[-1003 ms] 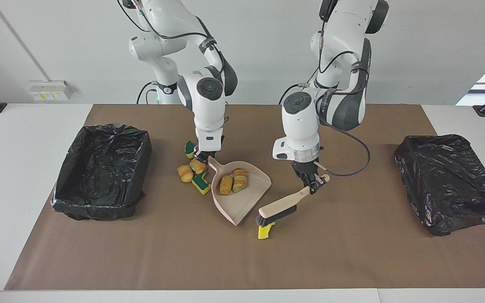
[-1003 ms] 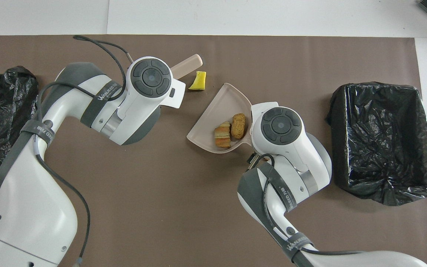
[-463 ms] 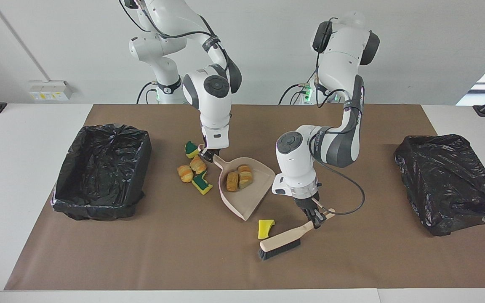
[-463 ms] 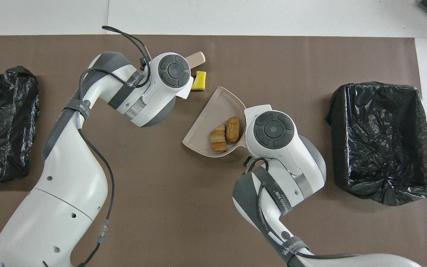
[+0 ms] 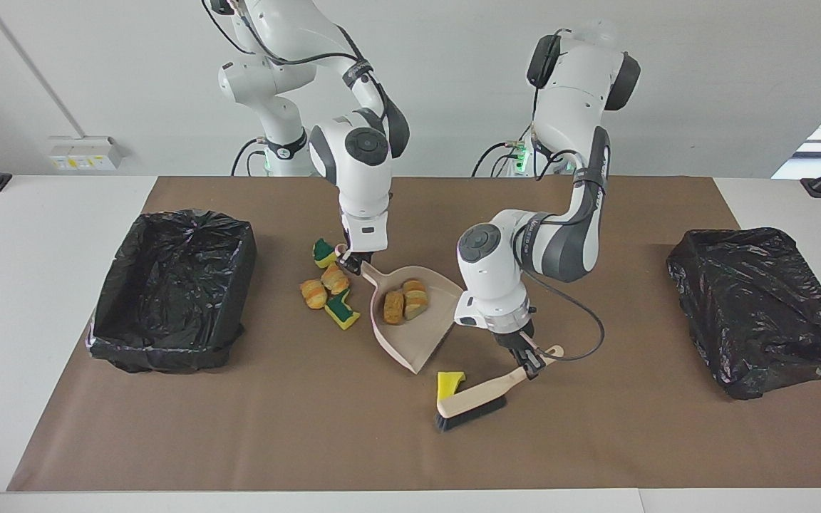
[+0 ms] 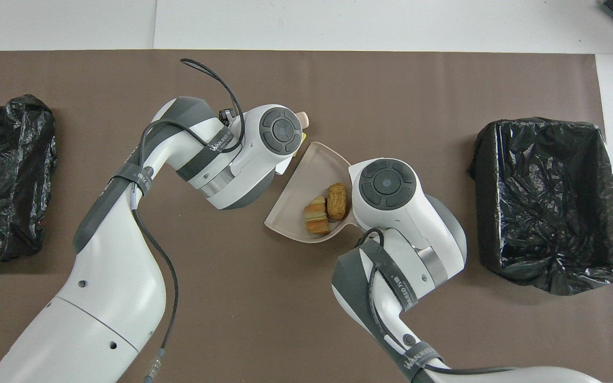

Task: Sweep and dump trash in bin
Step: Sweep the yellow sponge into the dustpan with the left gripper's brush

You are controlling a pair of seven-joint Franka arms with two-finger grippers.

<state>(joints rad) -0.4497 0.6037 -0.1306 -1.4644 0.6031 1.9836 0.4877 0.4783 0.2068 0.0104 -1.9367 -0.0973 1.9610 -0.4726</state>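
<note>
My left gripper [image 5: 533, 362] is shut on the handle of the beige brush [image 5: 471, 402]. Its bristles rest on the mat against a yellow sponge scrap [image 5: 448, 382], just off the open mouth of the beige dustpan [image 5: 417, 335]. My right gripper [image 5: 348, 262] is shut on the dustpan's handle. Two bread-like lumps [image 5: 403, 303] lie in the pan [image 6: 306, 170]. More trash lies beside the handle: a green scrap [image 5: 322, 251], two orange lumps [image 5: 323, 286] and a green-yellow scrap [image 5: 341, 311]. In the overhead view my wrists hide the brush and that loose trash.
The open bin [image 5: 168, 292], lined with a black bag, stands toward the right arm's end [image 6: 546, 202]. A second black-bagged box [image 5: 760, 306] sits toward the left arm's end. A brown mat [image 5: 596, 442] covers the table.
My left gripper lowered the brush beside the yellow scrap. The dustpan turned and shifted slightly with the right gripper.
</note>
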